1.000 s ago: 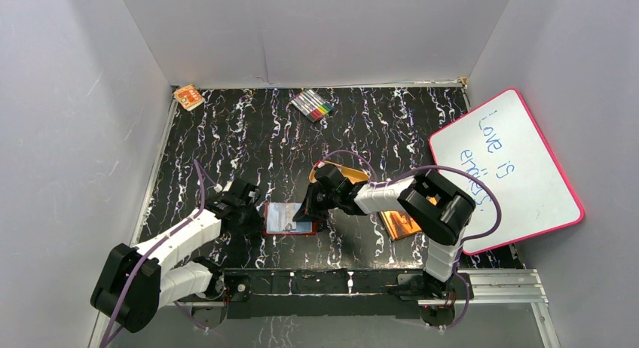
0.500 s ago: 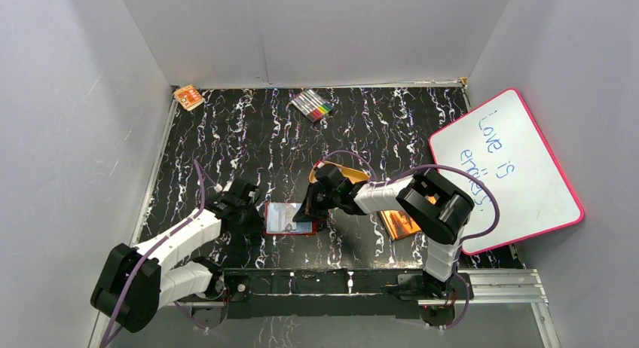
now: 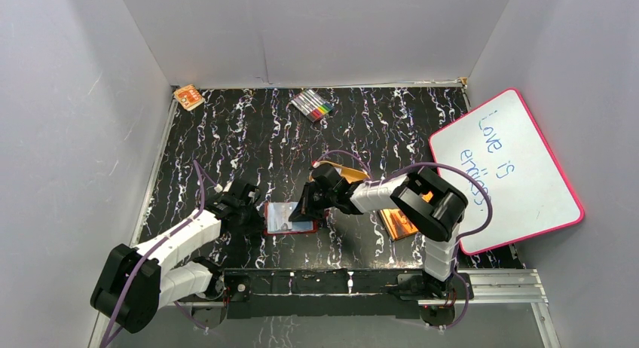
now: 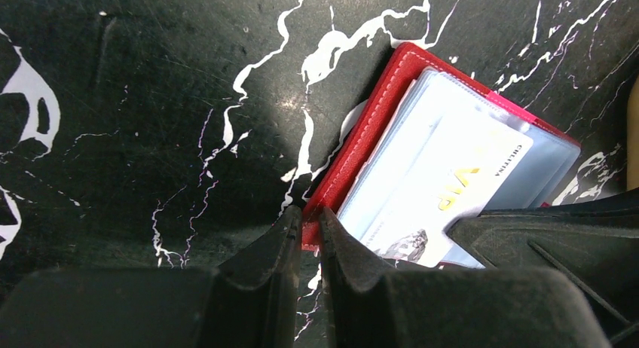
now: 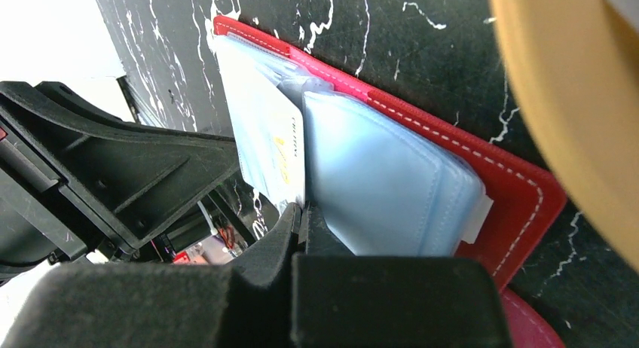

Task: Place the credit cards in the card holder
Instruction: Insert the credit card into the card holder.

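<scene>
The red card holder lies open on the black marbled table, its pale-blue sleeves facing up. My left gripper is at its left side, jaws pinched shut on the red cover's corner. A white credit card with gold "VIP" lettering lies over the left sleeves. My right gripper is shut on the near edge of this card, between the two sleeve stacks. In the top view the right gripper hovers over the holder's right half and hides part of it.
An orange oval tray sits just behind the right gripper. An orange-brown book lies to its right under the right arm. A pink-framed whiteboard leans at the right. Markers and a small orange item lie at the back.
The right gripper has crept slightly left over the card holder with the card in it. The left arm has stayed still.
</scene>
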You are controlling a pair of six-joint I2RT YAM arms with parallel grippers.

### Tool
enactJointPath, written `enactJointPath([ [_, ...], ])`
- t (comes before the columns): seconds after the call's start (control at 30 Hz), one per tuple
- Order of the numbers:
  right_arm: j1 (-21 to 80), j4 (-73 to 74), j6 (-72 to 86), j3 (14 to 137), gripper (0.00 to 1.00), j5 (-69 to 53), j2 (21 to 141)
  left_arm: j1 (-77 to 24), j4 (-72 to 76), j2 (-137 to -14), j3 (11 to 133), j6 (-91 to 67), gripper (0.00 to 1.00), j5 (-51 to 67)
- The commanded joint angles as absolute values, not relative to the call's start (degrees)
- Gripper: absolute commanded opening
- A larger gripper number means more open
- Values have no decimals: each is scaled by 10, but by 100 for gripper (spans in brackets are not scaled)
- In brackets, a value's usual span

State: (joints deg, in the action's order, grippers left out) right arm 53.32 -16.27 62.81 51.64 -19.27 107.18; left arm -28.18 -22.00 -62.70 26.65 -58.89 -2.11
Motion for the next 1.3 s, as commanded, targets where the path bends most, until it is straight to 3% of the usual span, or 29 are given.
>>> enactJointPath([
  [0.0,542,-160,620,536,0,-192,1092,-283,-245,-644,236,-591,14,-3],
  [0.87,551,-133,580,587,0,-234,1120,-283,-247,-641,241,-586,16,-8],
  [1.07,551,-120,569,593,18,-241,1111,-283,-257,-632,245,-587,19,-14],
  [1.27,551,-51,549,594,45,-214,1061,-283,-280,-608,258,-588,28,-19],
])
